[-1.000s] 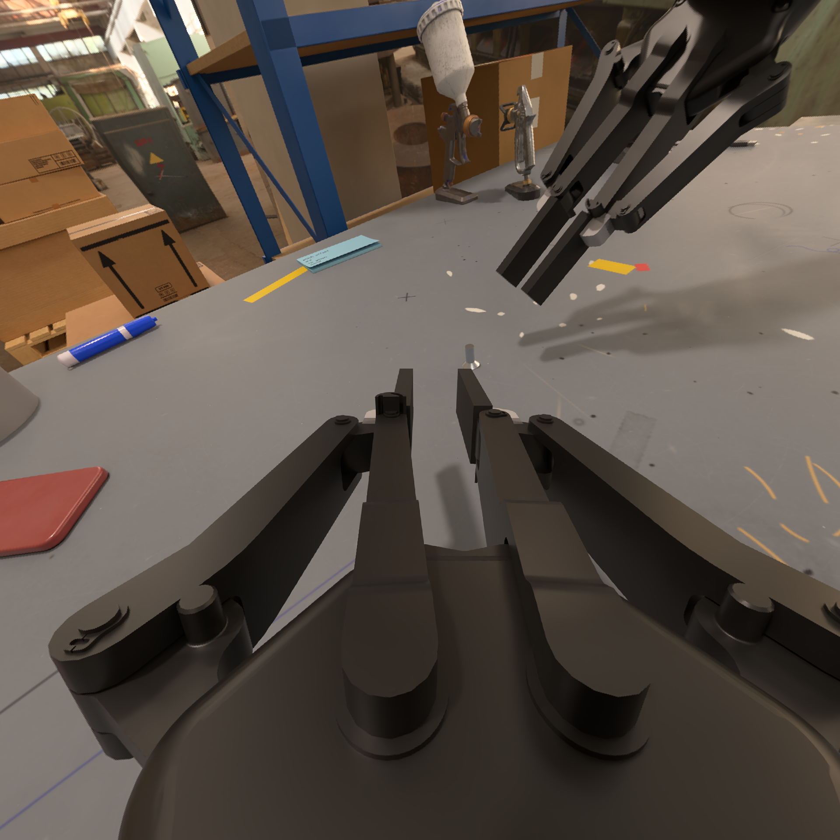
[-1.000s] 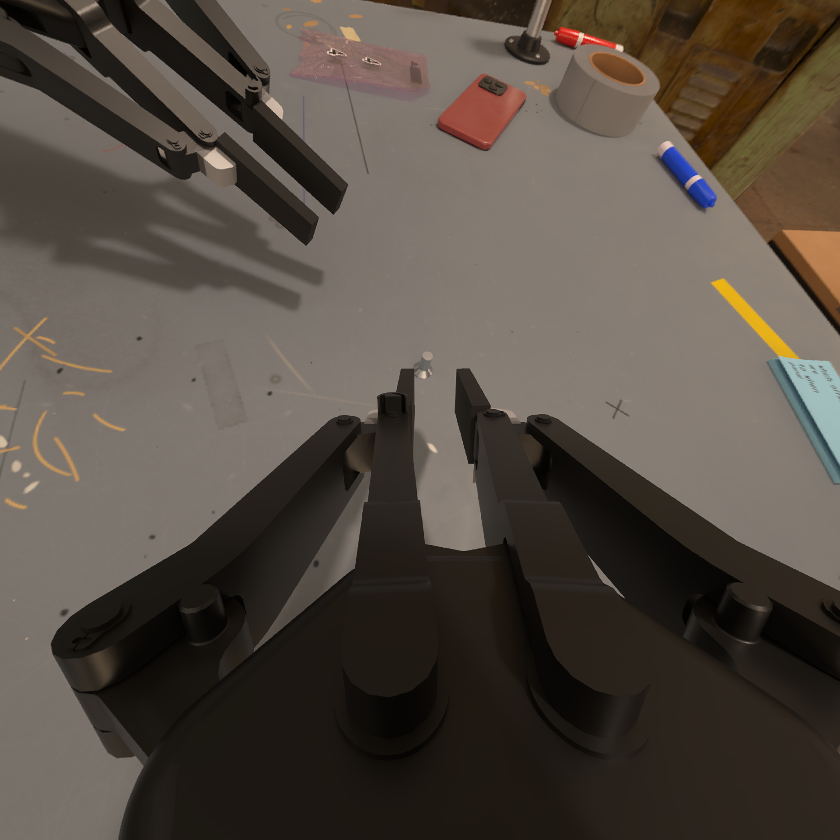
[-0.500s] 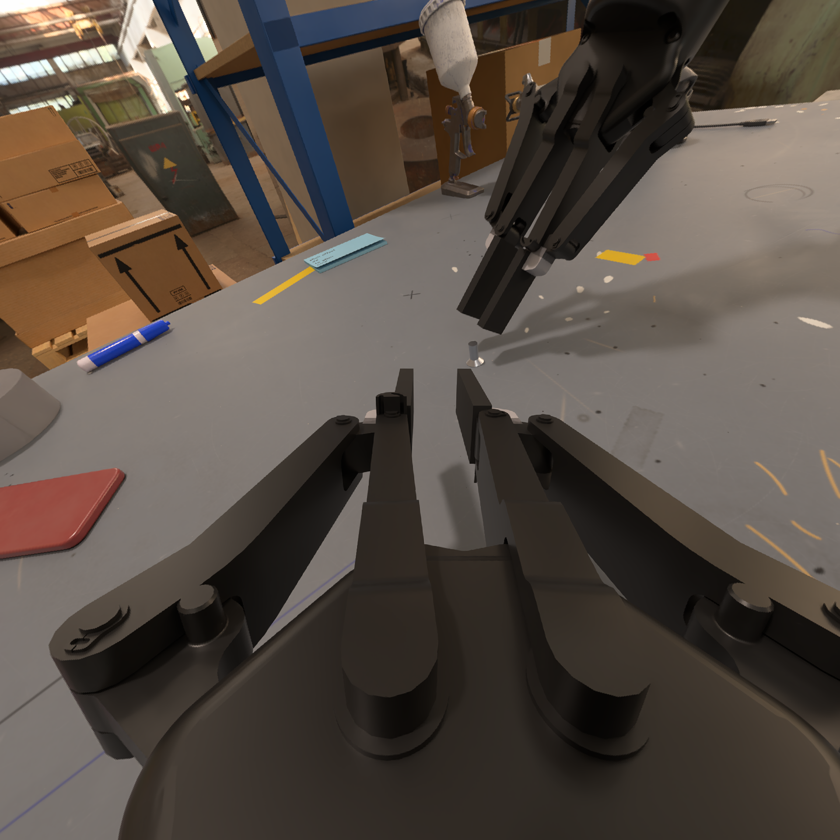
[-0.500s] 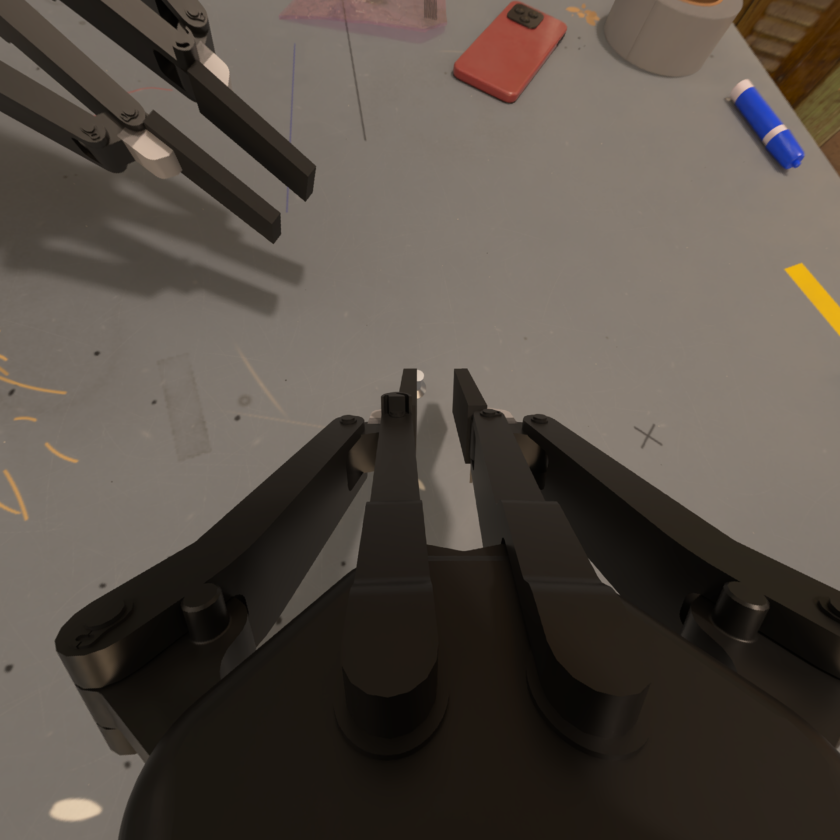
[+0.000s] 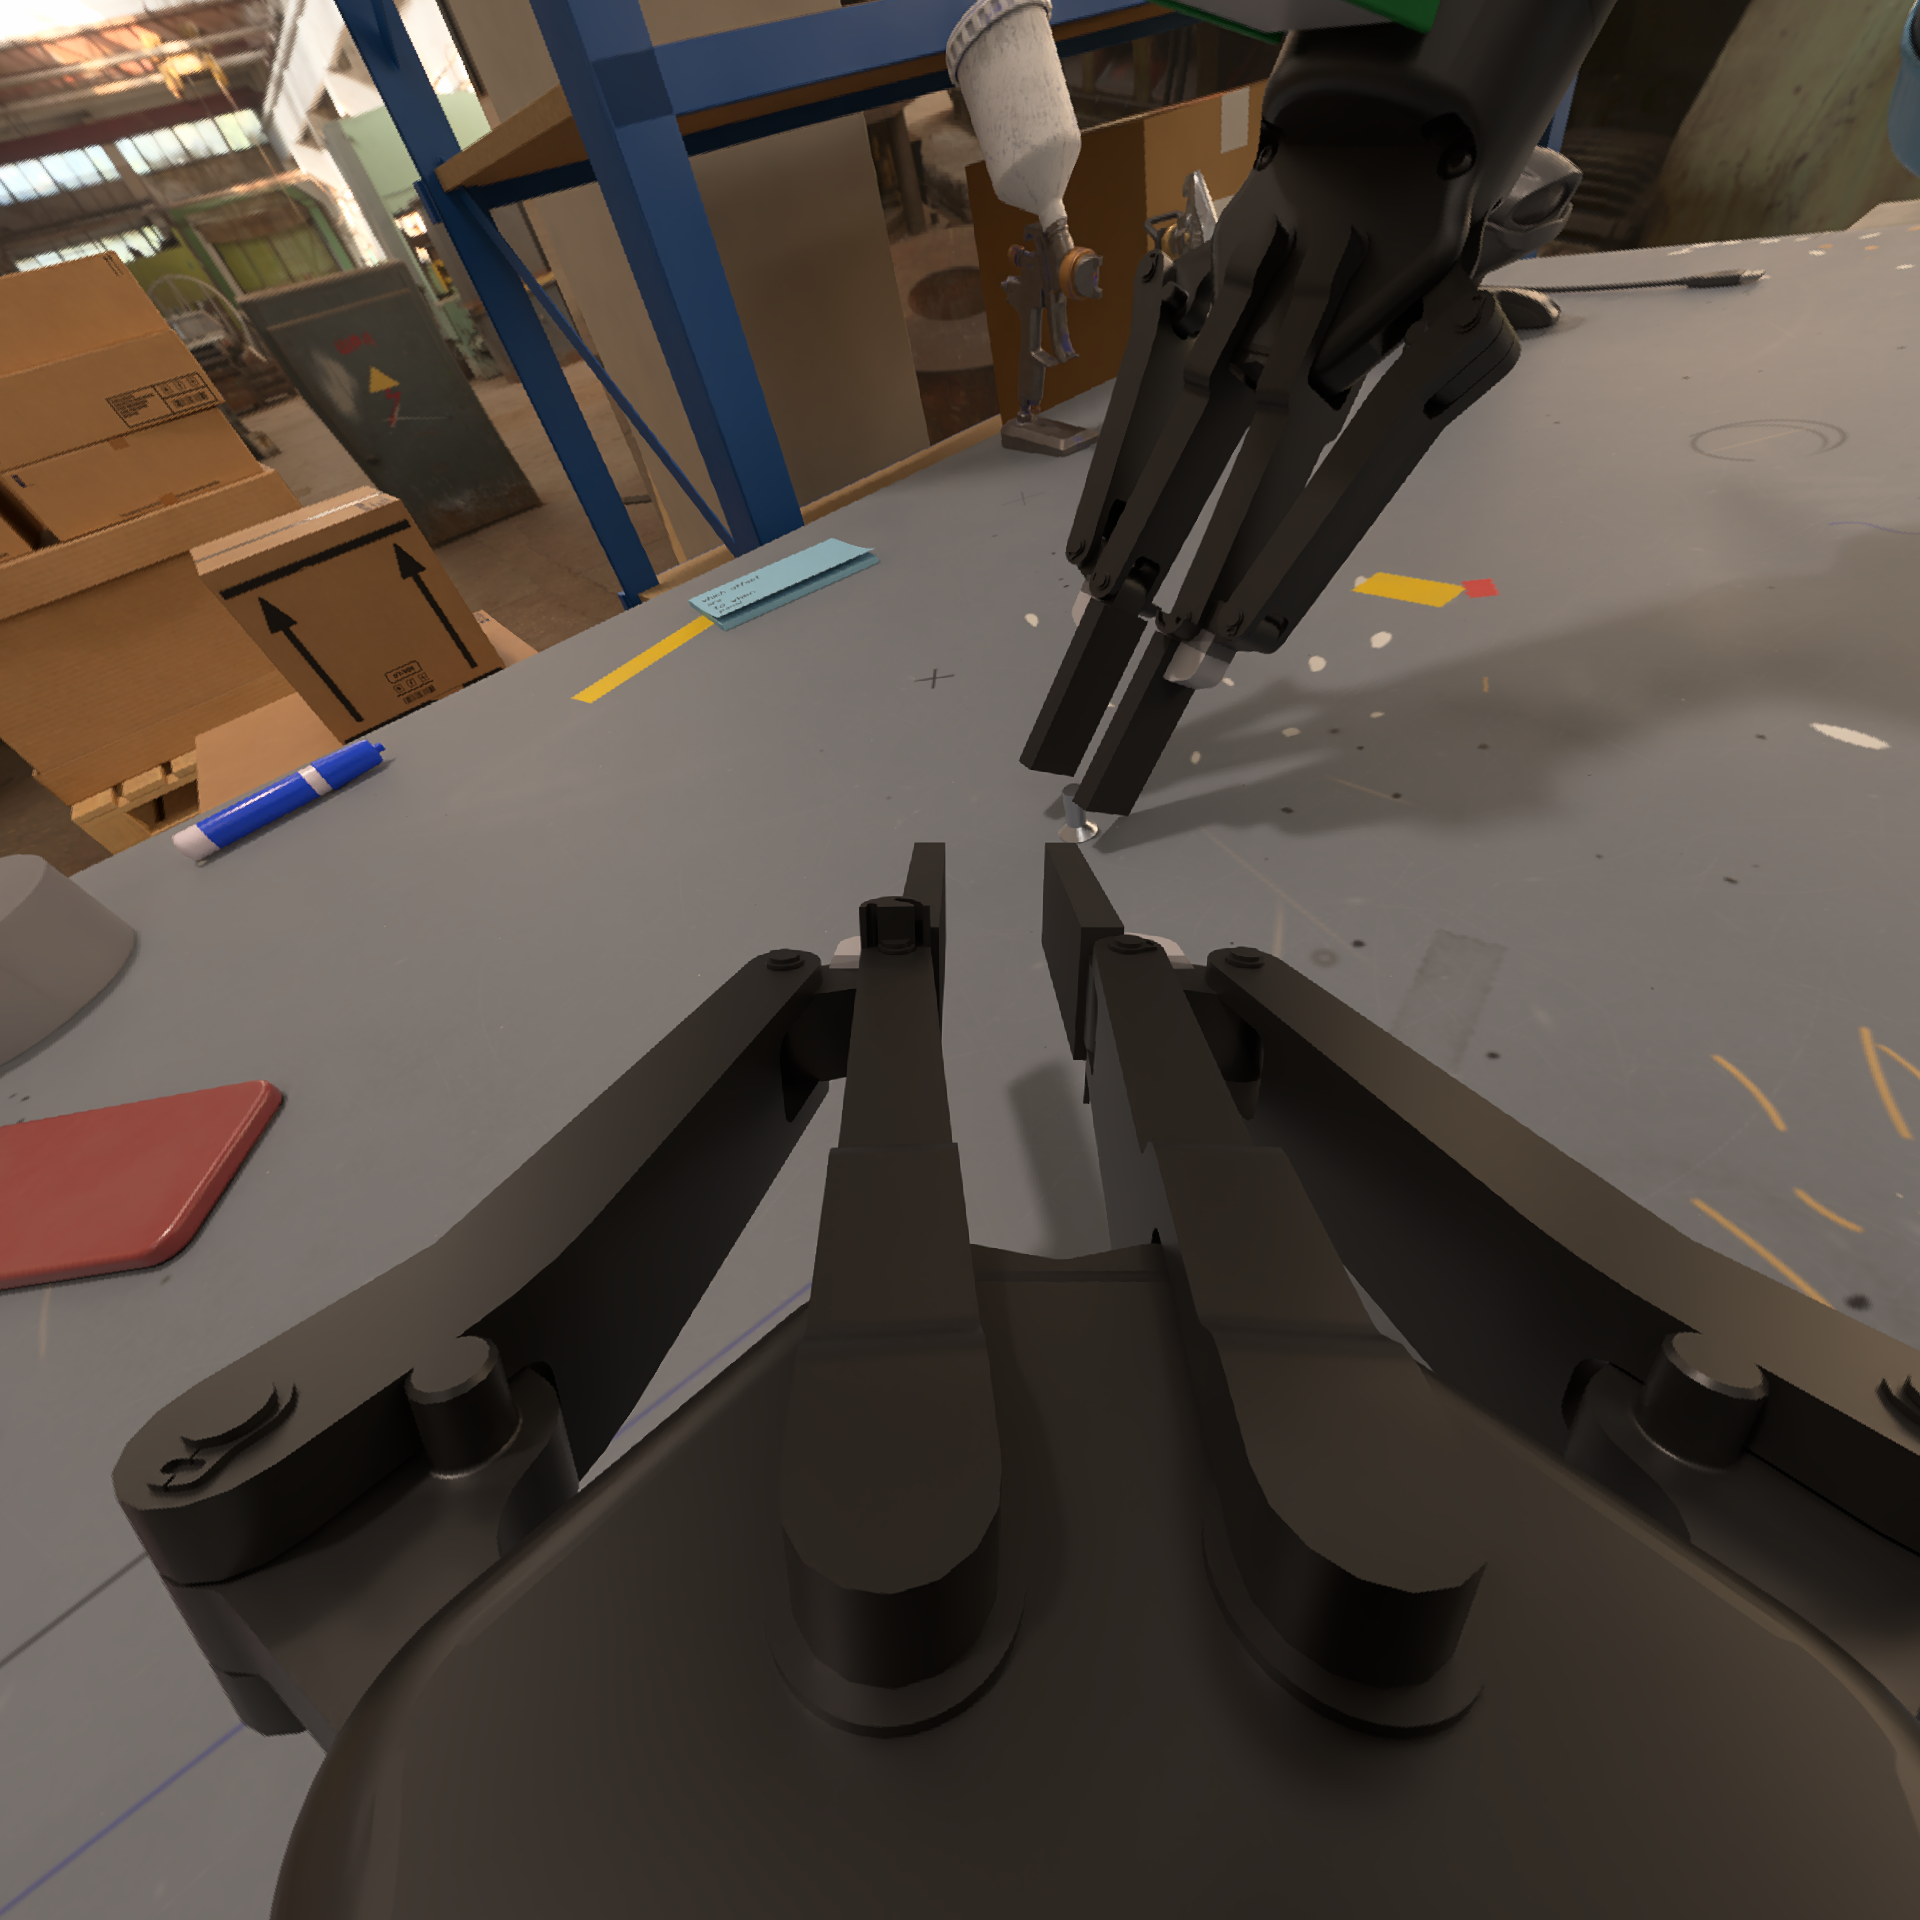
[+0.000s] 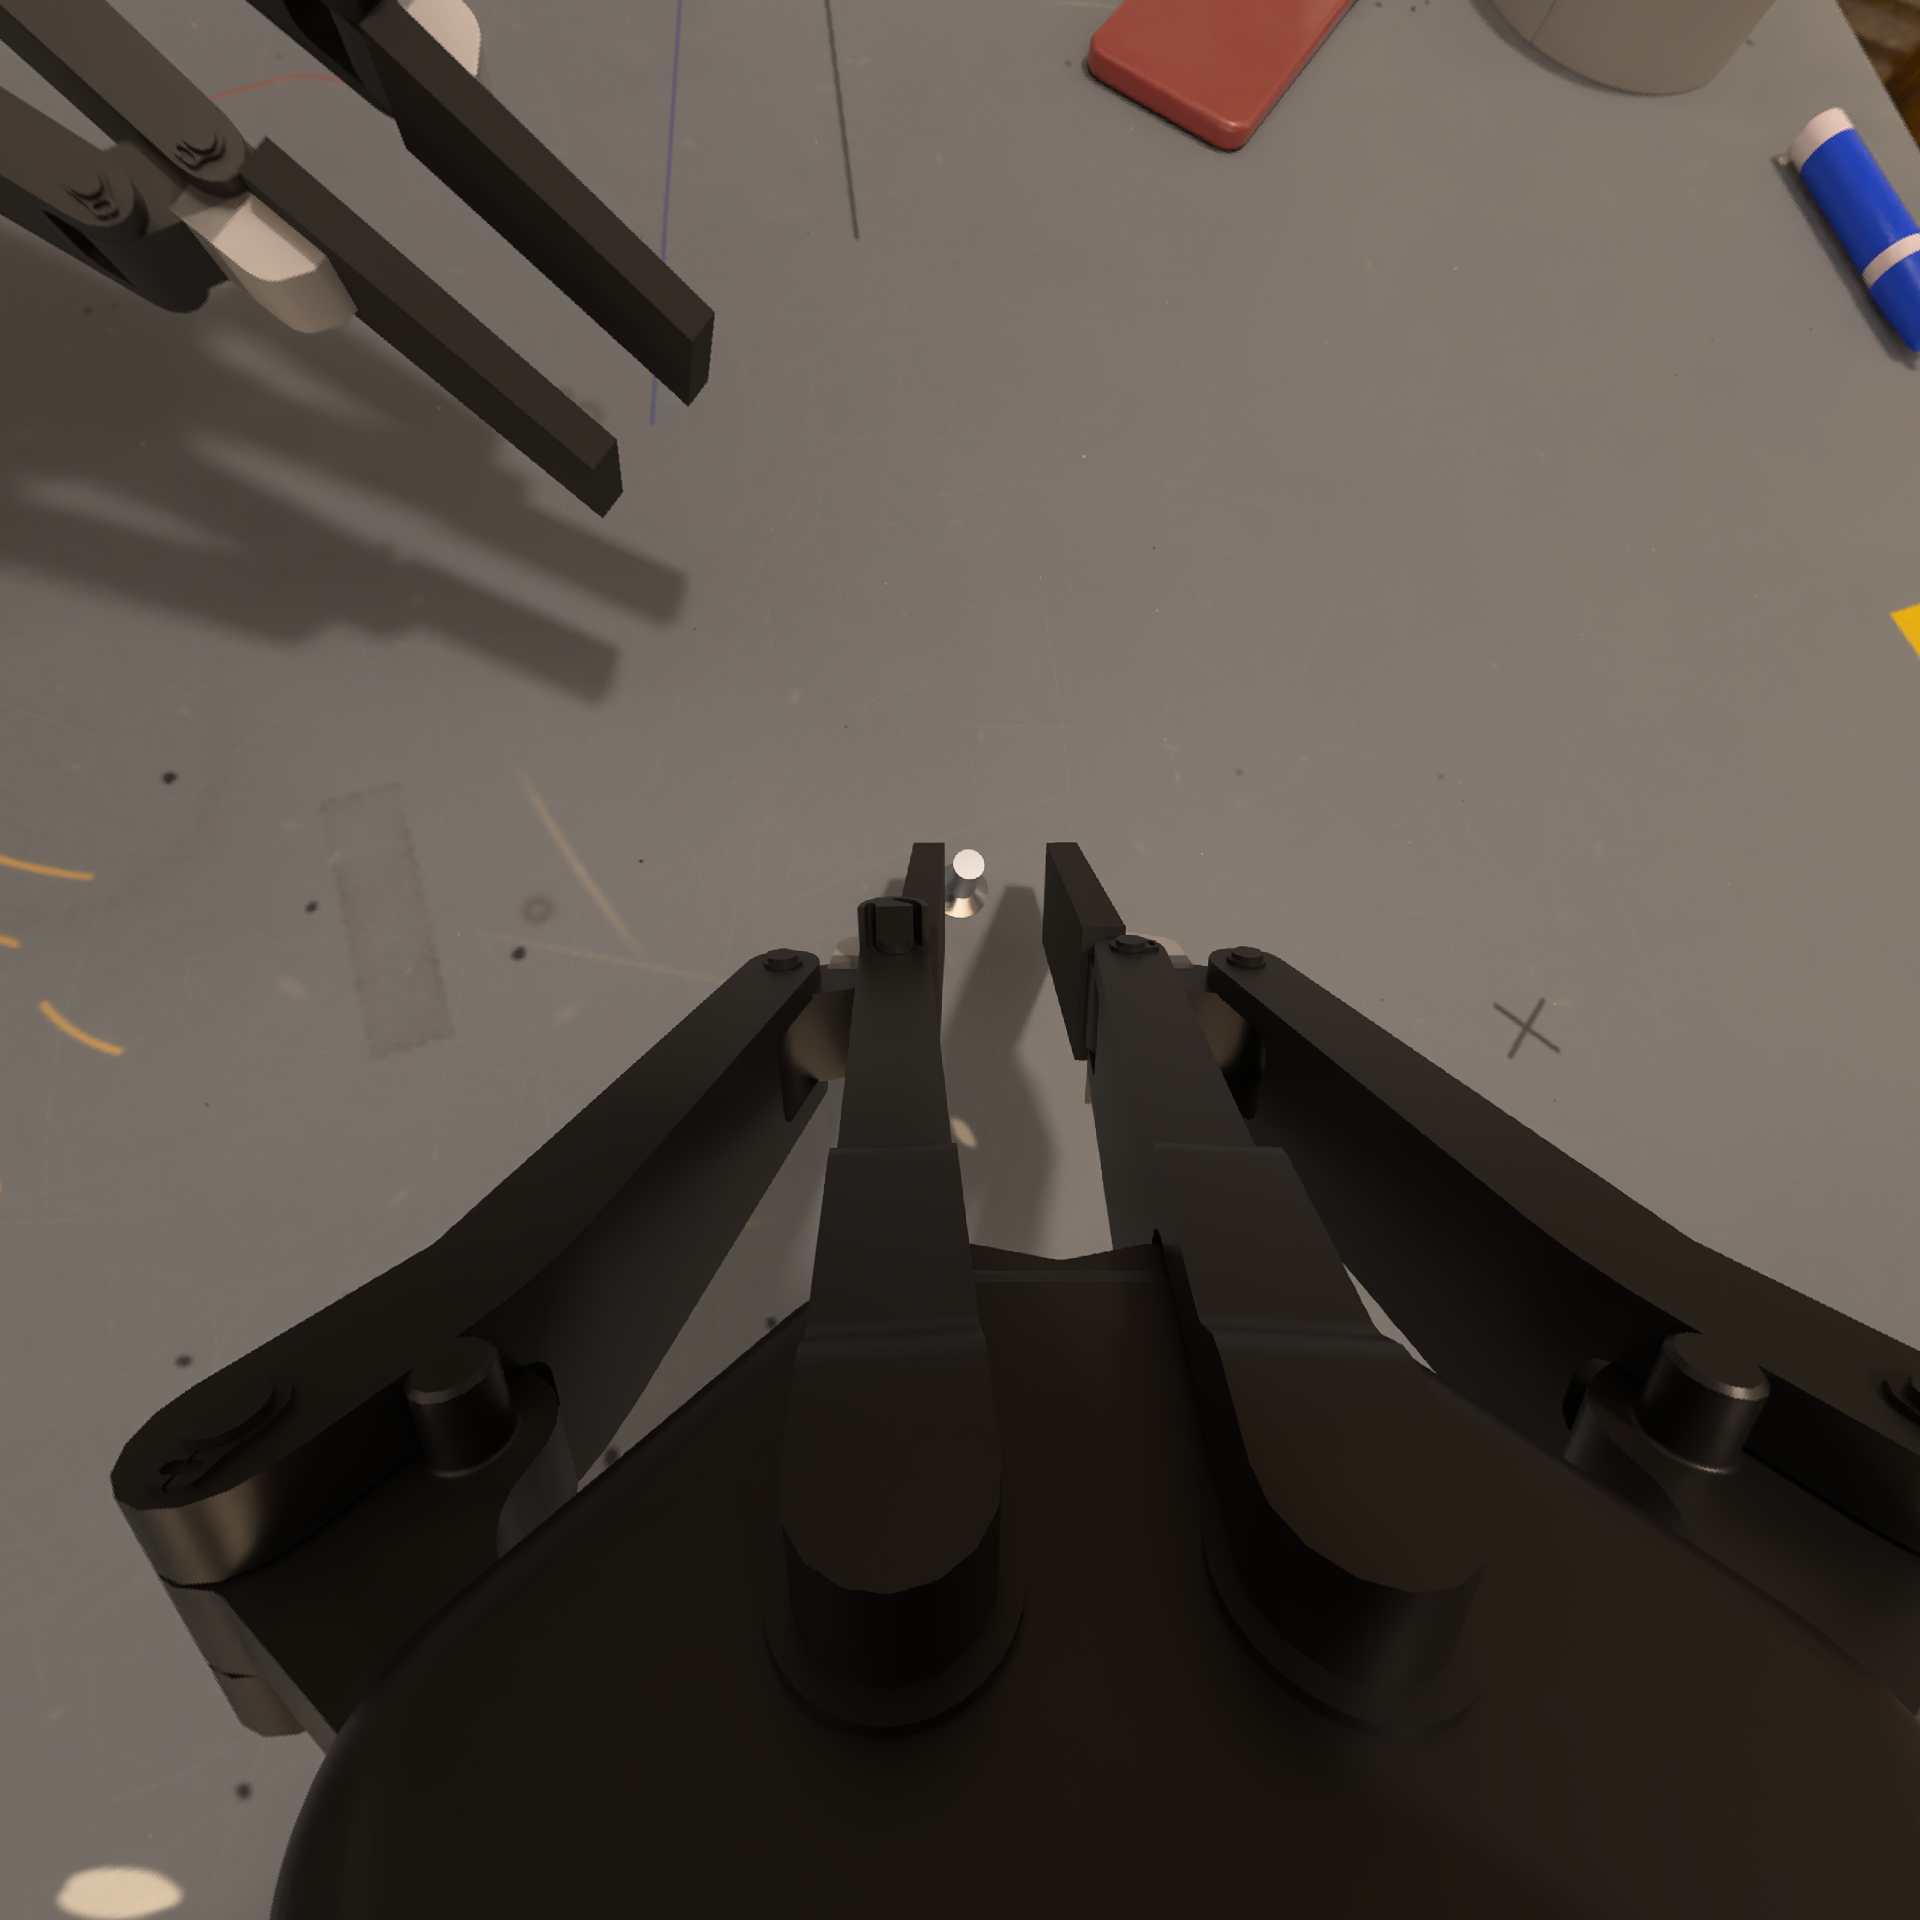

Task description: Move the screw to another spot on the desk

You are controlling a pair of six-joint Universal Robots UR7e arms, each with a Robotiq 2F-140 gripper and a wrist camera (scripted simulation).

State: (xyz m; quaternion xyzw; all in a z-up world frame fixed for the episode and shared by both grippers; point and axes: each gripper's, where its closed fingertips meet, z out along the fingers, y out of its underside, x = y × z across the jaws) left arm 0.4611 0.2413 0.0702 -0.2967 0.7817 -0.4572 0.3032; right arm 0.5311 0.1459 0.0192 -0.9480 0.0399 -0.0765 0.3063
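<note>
- Screw (image 6: 966, 883): one, upright on its head on the grey desk (image 6: 1247, 623), between the right end effector (image 6: 992, 868) fingers, near one, ungripped.
- End effectors: two, both parted; left end effector (image 5: 992, 868) empty, near the screw.
- Blue marker (image 5: 281, 798): one.

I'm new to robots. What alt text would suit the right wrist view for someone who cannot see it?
The right gripper, fingers apart, reaches down around a small silver screw standing head-down on the grey desk. The left gripper hangs at upper left; a red phone and blue marker lie farther off.

Warehouse workshop — blue racking (image 5: 665, 291), cardboard boxes (image 5: 332, 613), spray gun (image 5: 1023, 197).
</note>
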